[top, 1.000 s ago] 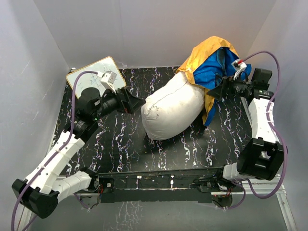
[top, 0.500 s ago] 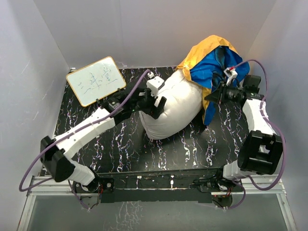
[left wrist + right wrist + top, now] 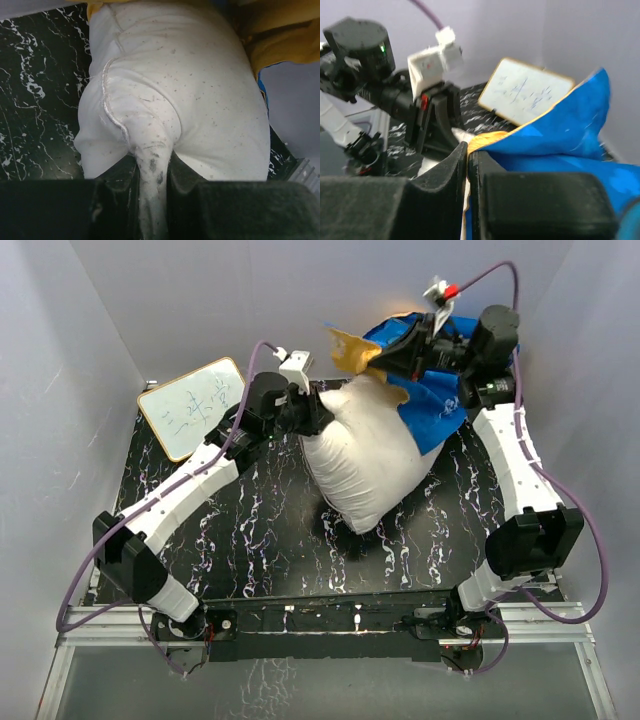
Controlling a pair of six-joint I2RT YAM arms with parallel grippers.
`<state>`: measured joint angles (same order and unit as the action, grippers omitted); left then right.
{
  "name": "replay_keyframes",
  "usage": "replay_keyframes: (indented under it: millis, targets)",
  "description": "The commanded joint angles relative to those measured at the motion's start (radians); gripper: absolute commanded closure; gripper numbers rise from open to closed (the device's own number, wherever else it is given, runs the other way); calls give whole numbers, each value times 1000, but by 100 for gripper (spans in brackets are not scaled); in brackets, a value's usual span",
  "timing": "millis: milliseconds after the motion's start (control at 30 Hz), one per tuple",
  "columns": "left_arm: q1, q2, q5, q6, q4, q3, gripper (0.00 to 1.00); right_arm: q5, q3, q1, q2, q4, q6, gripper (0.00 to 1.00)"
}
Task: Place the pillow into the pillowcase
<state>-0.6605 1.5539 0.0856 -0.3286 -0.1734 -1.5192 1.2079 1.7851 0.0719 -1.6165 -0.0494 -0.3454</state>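
White plump fabric pillow [image 3: 370,460], corner pinched by left gripper [image 3: 152,172]; right gripper [image 3: 468,150] clamps blue-orange cloth pillowcase [image 3: 435,410] rim, likely lifting its mouth open.

Plump white pillow [image 3: 370,465] tilted upright; upper end apparently inside blue-orange pillowcase [image 3: 440,405].

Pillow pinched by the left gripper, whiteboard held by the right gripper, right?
No: the right gripper is shut on the edge of the pillowcase, not the whiteboard, as the right wrist view shows. The left gripper does pinch the pillow.
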Motion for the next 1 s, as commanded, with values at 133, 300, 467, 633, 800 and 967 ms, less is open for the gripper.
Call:
replay_keyframes:
  millis: [133, 300, 467, 633, 800, 967]
  targets:
    - [86, -162, 30, -279, 81, 377, 51, -176, -259, 27, 57, 761, 708, 50]
    - [109, -358, -63, -303, -36, 504, 5, -127, -214, -59, 168, 946, 877, 7]
    - [118, -497, -47, -220, -77, 441, 3, -217, -321, -144, 322, 780, 791, 0]
    - [64, -452, 86, -102, -122, 298, 6, -408, -462, -167, 361, 771, 832, 0]
    - [-287, -334, -156, 247, -161, 256, 4, -487, -608, -152, 394, 723, 848, 1]
    - [-417, -85, -303, 433, -146, 189, 3, -618, -662, -93, 300, 660, 775, 13]
